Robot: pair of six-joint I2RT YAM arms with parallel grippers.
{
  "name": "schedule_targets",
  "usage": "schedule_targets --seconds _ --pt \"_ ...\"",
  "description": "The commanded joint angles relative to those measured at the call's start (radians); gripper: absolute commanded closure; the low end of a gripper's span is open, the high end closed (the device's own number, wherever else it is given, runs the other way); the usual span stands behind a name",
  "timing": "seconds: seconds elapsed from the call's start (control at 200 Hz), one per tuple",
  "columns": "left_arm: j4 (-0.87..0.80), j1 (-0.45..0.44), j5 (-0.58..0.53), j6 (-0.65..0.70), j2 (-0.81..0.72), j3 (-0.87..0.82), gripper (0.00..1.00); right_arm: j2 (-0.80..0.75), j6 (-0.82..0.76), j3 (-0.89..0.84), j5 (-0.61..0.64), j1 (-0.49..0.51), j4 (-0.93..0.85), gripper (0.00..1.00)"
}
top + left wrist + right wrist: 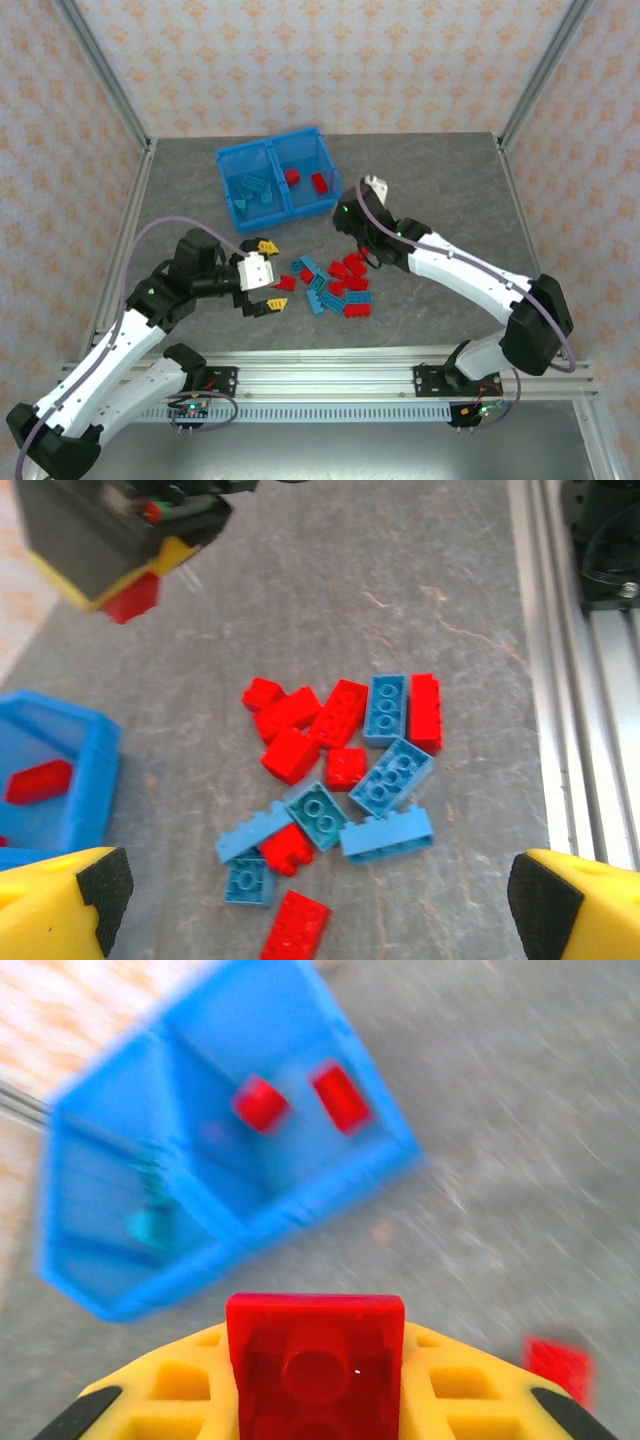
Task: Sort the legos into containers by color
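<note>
A pile of red and teal-blue legos (pixel 330 282) lies on the grey table, seen close in the left wrist view as legos (pixel 340 765). My left gripper (pixel 270 275) stands open just left of the pile, its fingertips (pixel 100 890) wide apart, and a loose red brick (pixel 295 925) lies on the table between them. My right gripper (pixel 358 232) hangs between pile and bin, shut on a red brick (pixel 315 1360). The blue bin (pixel 271 150) holds teal bricks (pixel 254 190) in its left compartment and two red bricks (pixel 305 180) in its right one.
Aluminium frame posts (pixel 105 80) and patterned walls enclose the table. A metal rail (pixel 400 375) runs along the near edge by the arm bases. Another red brick (pixel 560 1365) lies on the table right of my right gripper. Open grey surface stretches right of the bin.
</note>
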Motion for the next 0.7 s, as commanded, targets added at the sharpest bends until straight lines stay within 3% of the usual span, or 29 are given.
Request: schedule_targets --seconds 0.0,0.27,0.485,0.696 --pt "0.084 -0.002 -0.11 -0.028 -0.053 -0.03 0.0 0.139 -0.204 0.128 -0.009 -0.001 0.114 0.73" --pt "0.083 0.001 -0.368 -0.09 -0.104 -0.024 0.0 0.597 -0.24 0.614 -0.028 -0.079 -0.063 0.74" --pt "0.095 0.003 -0.374 -0.101 -0.134 -0.045 0.0 0.899 -0.264 0.952 -0.036 -0.096 -0.209 0.73" --pt "0.091 0.003 -0.394 -0.12 -0.108 -0.034 0.0 1.006 -0.226 1.09 -0.043 -0.115 -0.267 0.65"
